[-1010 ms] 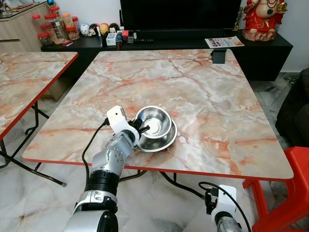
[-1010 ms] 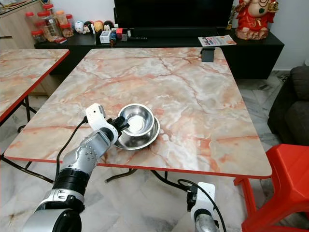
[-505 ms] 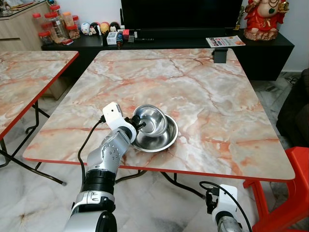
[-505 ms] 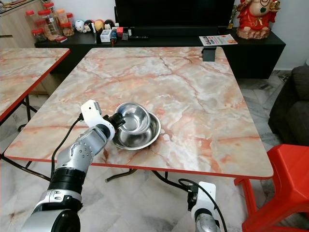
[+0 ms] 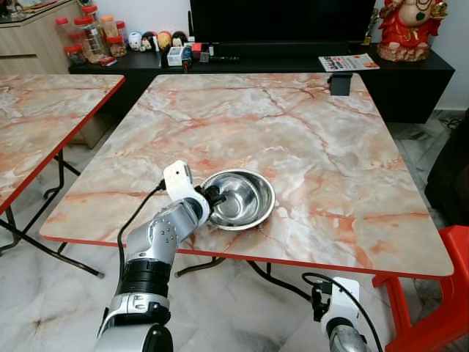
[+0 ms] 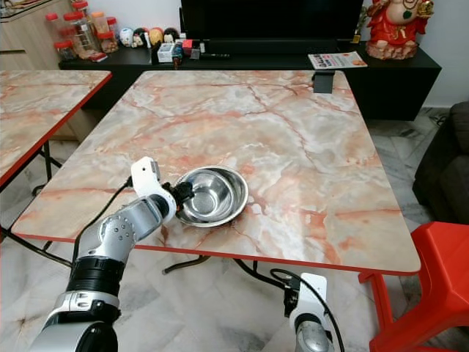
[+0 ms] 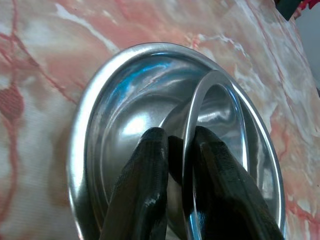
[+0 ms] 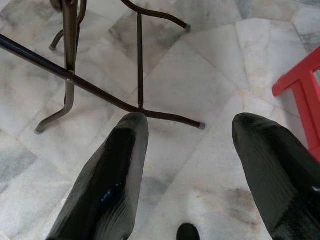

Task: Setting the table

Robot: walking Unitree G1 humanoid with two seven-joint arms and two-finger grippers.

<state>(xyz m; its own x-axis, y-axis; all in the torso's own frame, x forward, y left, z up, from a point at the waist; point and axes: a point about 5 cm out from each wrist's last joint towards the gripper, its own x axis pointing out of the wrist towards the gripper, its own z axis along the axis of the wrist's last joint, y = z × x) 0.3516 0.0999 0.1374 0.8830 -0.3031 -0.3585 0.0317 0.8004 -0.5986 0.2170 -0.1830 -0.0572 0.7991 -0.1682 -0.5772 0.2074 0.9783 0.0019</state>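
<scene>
Presently, the marble-patterned counter [image 5: 308, 139] with its red edge spreads ahead of and to both sides of the left tool [image 5: 213, 196], which works near the counter's near edge. A second counter [image 5: 37, 117] of the same pattern stands well apart on that tool's left. Beyond the far edge of the main counter runs a black cabinet [image 5: 410, 81] carrying a dark television [image 5: 282, 18], jars [image 5: 84, 40], small figures, a magazine [image 5: 349, 62] and a red statue [image 5: 410, 29]. A red chair [image 6: 432, 286] stands just beside the right tool, low at the counter's right corner.

The large steel bowl [image 5: 253, 213] sits flat on the counter, directly ahead of the left tool and touching it. Nested inside lies the smaller steel bowl [image 7: 215, 115], tilted within the larger one as the left wrist view shows it. The left tool's black fingers [image 7: 145, 180] are drawn narrow and clamp the smaller bowl's rim, one finger outside the rim and one inside.

The right tool [image 8: 192, 185] hangs idle below counter level, over the pale marble floor [image 8: 200, 70]. Its two fingers stand wide apart and hold nothing. Black folding legs [image 8: 100, 92] of the counter cross the floor ahead of it.

A black cable [image 5: 135, 216] loops along the left arm behind the tool.
</scene>
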